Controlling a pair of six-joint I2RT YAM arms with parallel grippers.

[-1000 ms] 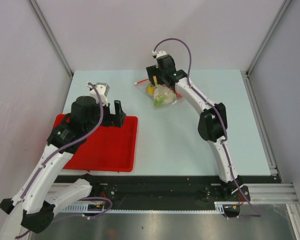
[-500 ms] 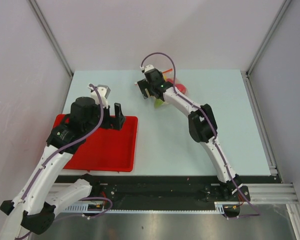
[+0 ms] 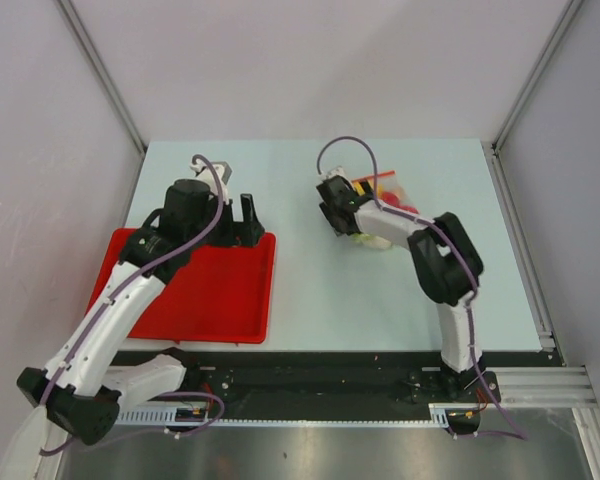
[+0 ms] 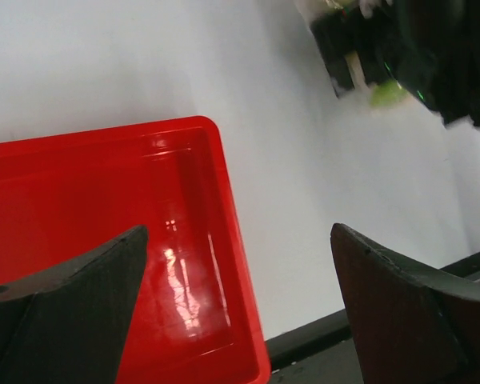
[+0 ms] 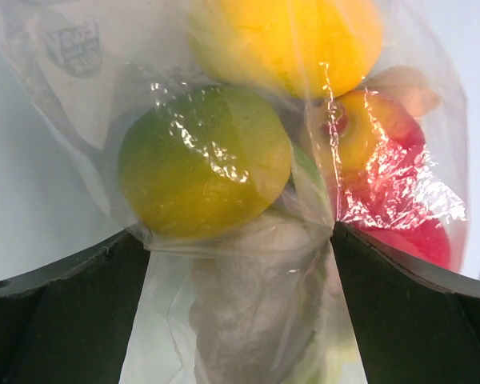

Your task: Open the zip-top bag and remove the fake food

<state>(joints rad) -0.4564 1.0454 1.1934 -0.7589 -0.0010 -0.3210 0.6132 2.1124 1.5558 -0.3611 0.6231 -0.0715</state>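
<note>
The zip-top bag is clear and crinkly and lies between my right fingers at the table's far middle. Its red strip shows on the far side. In the right wrist view the bag fills the frame, with the fake food inside it: a yellow oval, a green-yellow ball, red pieces and a whitish lump. My right gripper is open over the bag around the whitish lump. My left gripper is open and empty above the red tray's far right corner.
The red flat tray lies at the near left, with nothing in it; its right rim runs between the left fingers. The right arm shows at the top right of the left wrist view. Grey walls enclose the table.
My right gripper has swung from the far edge toward the near right, shifting the bag with it. My left arm has shifted slightly right and farther along the tray.
</note>
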